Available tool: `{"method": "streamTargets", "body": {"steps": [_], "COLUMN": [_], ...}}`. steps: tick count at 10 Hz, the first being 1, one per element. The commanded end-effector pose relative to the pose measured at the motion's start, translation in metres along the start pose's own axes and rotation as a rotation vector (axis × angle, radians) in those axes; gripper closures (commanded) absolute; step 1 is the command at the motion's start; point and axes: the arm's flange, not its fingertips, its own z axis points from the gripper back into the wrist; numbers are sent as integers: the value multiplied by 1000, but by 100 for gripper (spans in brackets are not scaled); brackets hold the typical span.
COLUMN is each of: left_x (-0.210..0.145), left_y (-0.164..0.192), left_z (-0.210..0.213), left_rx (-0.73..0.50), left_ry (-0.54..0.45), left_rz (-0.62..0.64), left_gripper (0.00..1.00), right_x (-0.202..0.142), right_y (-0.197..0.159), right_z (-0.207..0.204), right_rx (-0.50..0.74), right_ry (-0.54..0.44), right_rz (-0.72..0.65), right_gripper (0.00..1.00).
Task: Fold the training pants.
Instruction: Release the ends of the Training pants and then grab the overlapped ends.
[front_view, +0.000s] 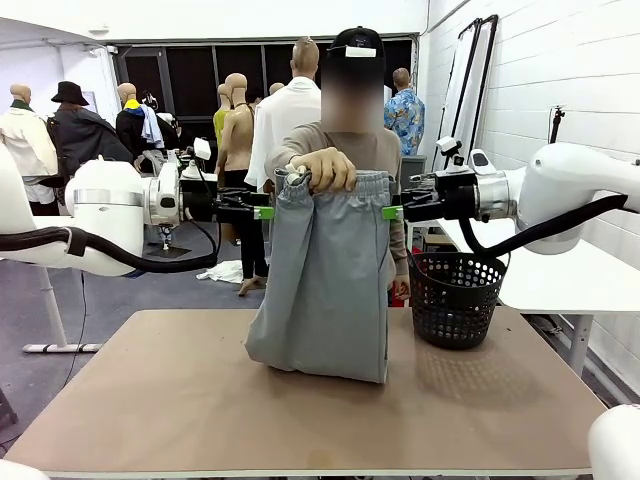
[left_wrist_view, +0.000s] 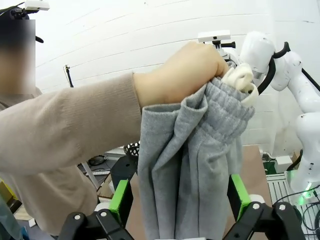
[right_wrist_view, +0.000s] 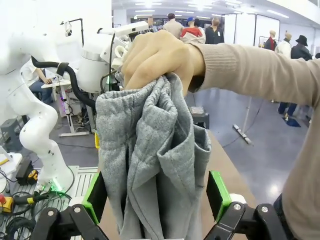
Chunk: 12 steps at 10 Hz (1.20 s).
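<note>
A person's hand (front_view: 322, 168) grips the bunched waistband of the light grey training pants (front_view: 325, 290), which hang down with their lower end resting on the table (front_view: 150, 400). My left gripper (front_view: 262, 211) is at the pants' left edge near the waist, and my right gripper (front_view: 393, 211) is at the right edge. In the left wrist view the grey fabric (left_wrist_view: 190, 165) hangs between the wide-spread green pads (left_wrist_view: 120, 200) of the left gripper (left_wrist_view: 180, 197), unpinched. The right gripper (right_wrist_view: 156, 196) likewise stands open around the fabric (right_wrist_view: 150, 150), below the hand (right_wrist_view: 157, 57).
A black mesh basket (front_view: 455, 297) stands on the table to the right of the pants, below my right arm. The person stands at the far edge behind the pants. The near half of the table is bare.
</note>
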Motion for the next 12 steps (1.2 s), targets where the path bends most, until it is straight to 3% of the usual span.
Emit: {"method": "streamTargets", "body": {"steps": [1, 8, 12], "left_x": [4, 0, -2], "left_y": [9, 13, 15], "left_z": [-12, -40, -56], "left_rx": [-16, -110, -162], "left_ry": [-21, 1, -13], "left_rz": [-29, -5, 2], "left_gripper": [0, 0, 0], "right_x": [-4, -5, -4], "right_y": [-1, -6, -5], "right_z": [-8, -19, -32], "right_rx": [-3, 27, 105], "right_ry": [-18, -29, -45], "right_rz": [7, 6, -30], "right_gripper": [0, 0, 0]}}
